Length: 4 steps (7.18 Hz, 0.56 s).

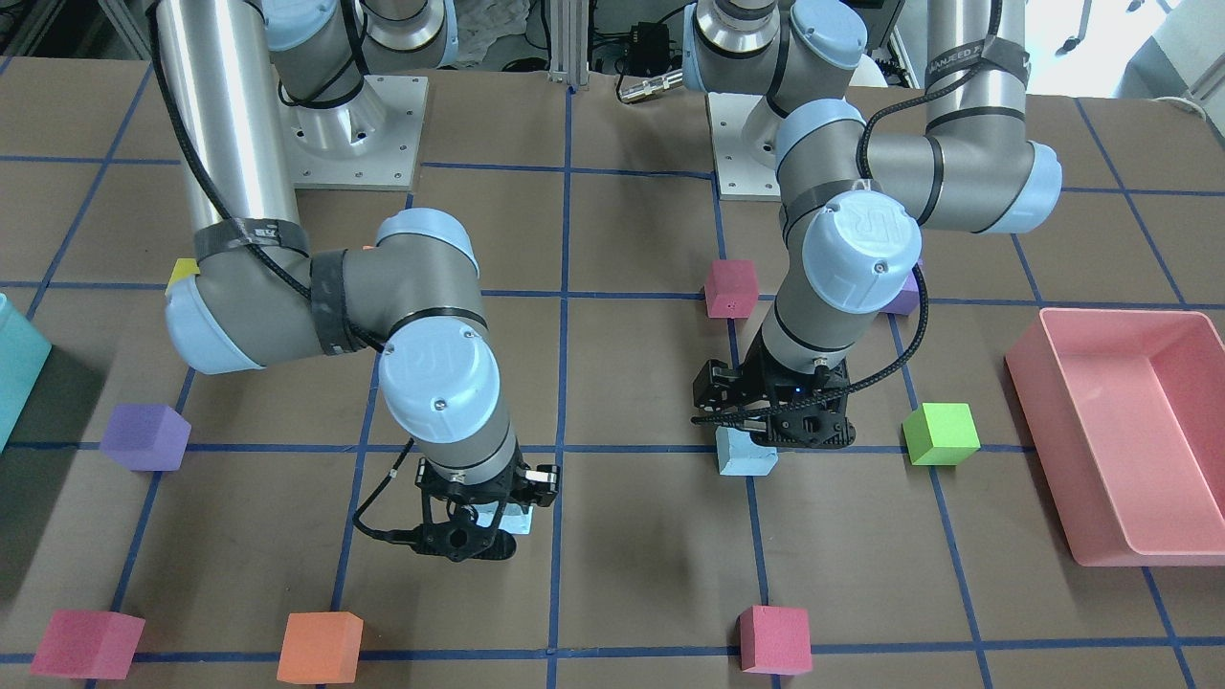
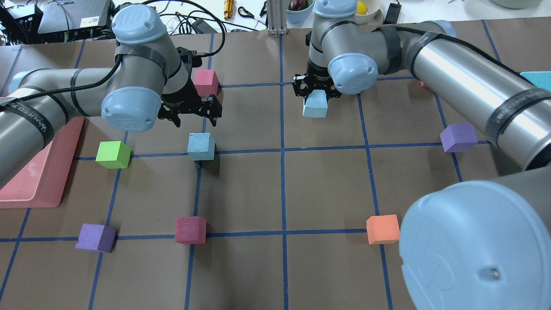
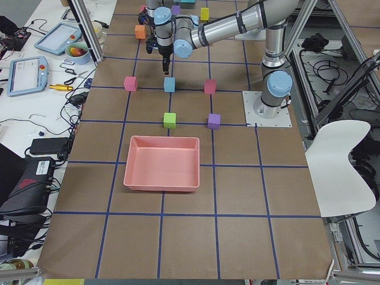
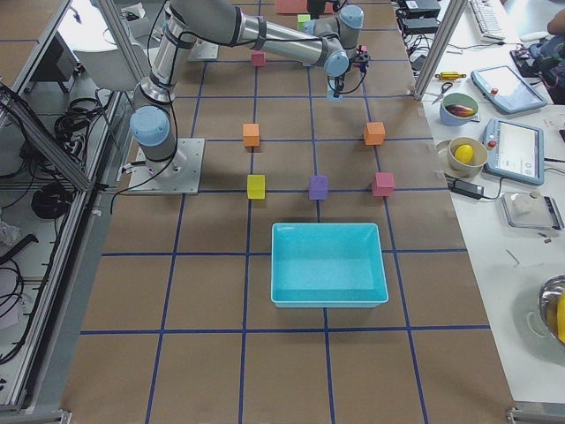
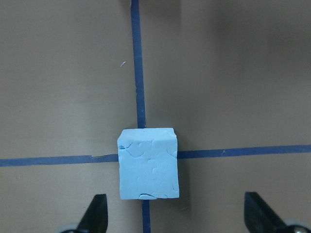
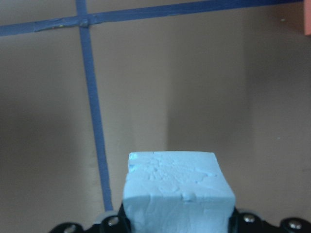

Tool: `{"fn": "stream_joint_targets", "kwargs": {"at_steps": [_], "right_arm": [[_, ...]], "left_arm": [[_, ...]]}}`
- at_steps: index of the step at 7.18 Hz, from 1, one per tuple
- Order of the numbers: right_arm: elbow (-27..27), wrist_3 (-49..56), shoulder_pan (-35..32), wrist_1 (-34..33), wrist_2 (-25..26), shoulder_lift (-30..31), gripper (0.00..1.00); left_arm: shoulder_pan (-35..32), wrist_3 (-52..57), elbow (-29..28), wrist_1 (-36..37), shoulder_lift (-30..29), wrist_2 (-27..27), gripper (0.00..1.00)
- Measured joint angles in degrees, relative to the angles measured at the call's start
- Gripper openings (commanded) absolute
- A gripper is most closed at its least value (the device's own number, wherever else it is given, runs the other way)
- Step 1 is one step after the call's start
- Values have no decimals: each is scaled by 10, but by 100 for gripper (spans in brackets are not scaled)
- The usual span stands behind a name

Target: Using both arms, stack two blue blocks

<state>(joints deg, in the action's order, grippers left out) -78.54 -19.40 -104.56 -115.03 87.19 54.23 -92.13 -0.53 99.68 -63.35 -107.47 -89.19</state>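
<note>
One pale blue block (image 2: pixel 201 146) sits on a tape crossing on the table; it also shows in the left wrist view (image 5: pixel 148 162) and the front view (image 1: pixel 746 452). My left gripper (image 2: pixel 192 117) hovers above it, open wide, its fingertips (image 5: pixel 97 213) to either side, the block nearer the left one. My right gripper (image 2: pixel 316 88) is shut on the second blue block (image 2: pixel 315 104) and holds it a little above the table; the block fills the bottom of the right wrist view (image 6: pixel 177 194) and peeks out beside the gripper (image 1: pixel 474 526) in the front view.
A pink tray (image 2: pixel 26 181) lies at the left edge, a green cube (image 2: pixel 112 154) beside it. Red cubes (image 2: pixel 205 82) (image 2: pixel 190 229), purple cubes (image 2: pixel 95 237) (image 2: pixel 459 137) and an orange cube (image 2: pixel 382 229) are scattered around. A teal box (image 2: pixel 536 77) sits at the far right.
</note>
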Motion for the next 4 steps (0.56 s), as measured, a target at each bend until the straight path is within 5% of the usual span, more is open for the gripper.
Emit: {"fn": "stream_joint_targets", "kwargs": {"at_steps": [3,4], "right_arm": [[57,-11,-27,-1,-1,-58,4],[66,-12,-29,-1,-1,-69,56]], "left_arm": [[21,10,9,16,-20,1,100],[22,8,17,31,-26,2,100]]}}
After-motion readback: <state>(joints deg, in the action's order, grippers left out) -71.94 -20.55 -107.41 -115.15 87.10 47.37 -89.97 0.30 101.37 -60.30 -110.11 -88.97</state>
